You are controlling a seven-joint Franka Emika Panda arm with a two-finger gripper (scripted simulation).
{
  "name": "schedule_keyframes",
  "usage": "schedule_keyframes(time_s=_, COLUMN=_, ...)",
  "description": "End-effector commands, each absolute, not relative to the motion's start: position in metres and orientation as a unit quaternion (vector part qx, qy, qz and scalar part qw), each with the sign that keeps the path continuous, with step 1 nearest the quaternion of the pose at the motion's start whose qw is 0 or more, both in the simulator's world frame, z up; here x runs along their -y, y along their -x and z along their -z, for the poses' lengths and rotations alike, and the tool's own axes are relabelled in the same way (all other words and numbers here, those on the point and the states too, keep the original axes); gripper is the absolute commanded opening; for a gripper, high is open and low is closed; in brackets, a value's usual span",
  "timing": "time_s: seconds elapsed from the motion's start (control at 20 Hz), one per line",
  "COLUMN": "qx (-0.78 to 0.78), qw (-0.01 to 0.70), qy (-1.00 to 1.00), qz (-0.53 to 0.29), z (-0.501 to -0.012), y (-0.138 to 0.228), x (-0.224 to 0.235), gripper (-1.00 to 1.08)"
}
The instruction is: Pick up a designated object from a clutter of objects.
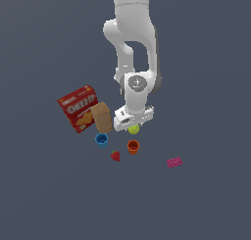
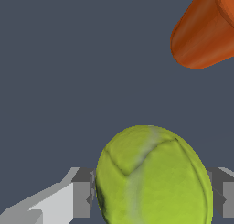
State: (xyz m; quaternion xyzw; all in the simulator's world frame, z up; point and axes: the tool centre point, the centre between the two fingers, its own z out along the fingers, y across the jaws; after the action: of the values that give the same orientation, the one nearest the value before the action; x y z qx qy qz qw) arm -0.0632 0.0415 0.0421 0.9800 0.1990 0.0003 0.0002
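The designated object, a yellow-green tennis ball [image 1: 133, 130] with pale seams, fills the near part of the wrist view [image 2: 153, 177]. My gripper [image 1: 133, 126] [image 2: 153, 198] is down over it, and one grey finger [image 2: 83, 195] presses against each side, so it is shut on the ball. The rest of the clutter of objects lies around it: an orange cup [image 1: 133, 146] [image 2: 205, 31] just in front, a blue cup [image 1: 101, 139], a red strawberry [image 1: 115, 156], a tan carton [image 1: 102, 117] and a red cracker box [image 1: 78, 108]. The exterior view does not show whether the ball rests on the floor.
A pink flat brick [image 1: 174, 162] lies apart toward the exterior view's right. The tan carton stands close beside the gripper on the exterior view's left. The dark grey floor [image 1: 206, 200] stretches all around the group.
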Motion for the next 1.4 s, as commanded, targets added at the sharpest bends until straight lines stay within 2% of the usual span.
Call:
schedule_keyframes(time_s=0.0, qx=-0.199, qw=0.0, qy=-0.98, qz=0.0, z=-0.043, y=0.063, x=-0.041, gripper=-1.0)
schedule_keyframes(time_s=0.6, qx=-0.199, qw=0.0, qy=-0.98, qz=0.0, z=-0.083, y=0.068, x=-0.021, gripper=-1.0)
schedule_keyframes(time_s=1.35, qx=-0.2, qw=-0.002, qy=-0.98, qz=-0.001, z=-0.211, y=0.08, x=0.04, gripper=-1.0)
